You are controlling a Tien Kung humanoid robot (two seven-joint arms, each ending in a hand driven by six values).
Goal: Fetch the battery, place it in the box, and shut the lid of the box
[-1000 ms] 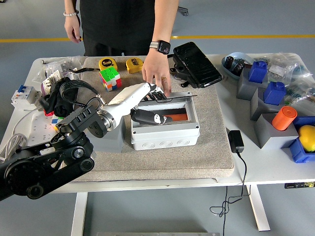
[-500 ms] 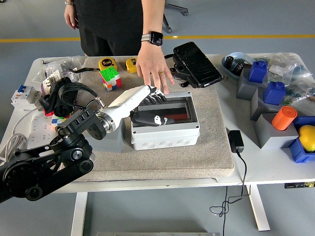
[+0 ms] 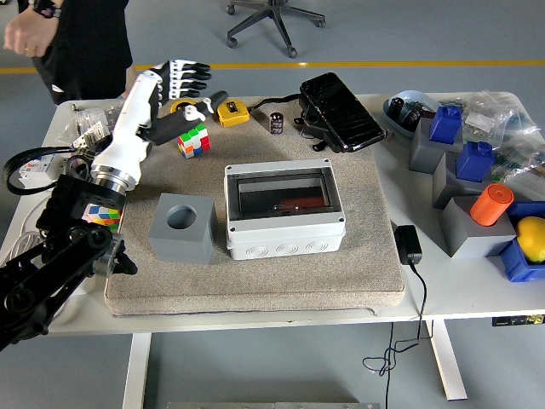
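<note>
The white box point(image 3: 285, 239) sits mid-mat with its dark see-through lid point(image 3: 284, 192) lying flat and closed. A faint orange shape shows through the lid. A small black cylinder, likely a battery point(image 3: 278, 122), stands upright on the table behind the box. My left hand point(image 3: 183, 81) is raised over the table's back left, fingers spread and holding nothing, well away from the box. A person stands at the far left corner with one hand point(image 3: 21, 34) away from the table.
A grey cube with a round hole point(image 3: 181, 227) stands left of the box. A Rubik's cube point(image 3: 193, 139) and yellow tape measure point(image 3: 232, 112) lie below my hand. A black device point(image 3: 341, 100), blue and grey blocks point(image 3: 464, 162), an orange cylinder point(image 3: 493, 204) and a power adapter point(image 3: 408, 244) are at the right.
My left hand lifted off the box and swung up to the back left. The lid now lies shut. The person's hand left the box and the person moved off to the left.
</note>
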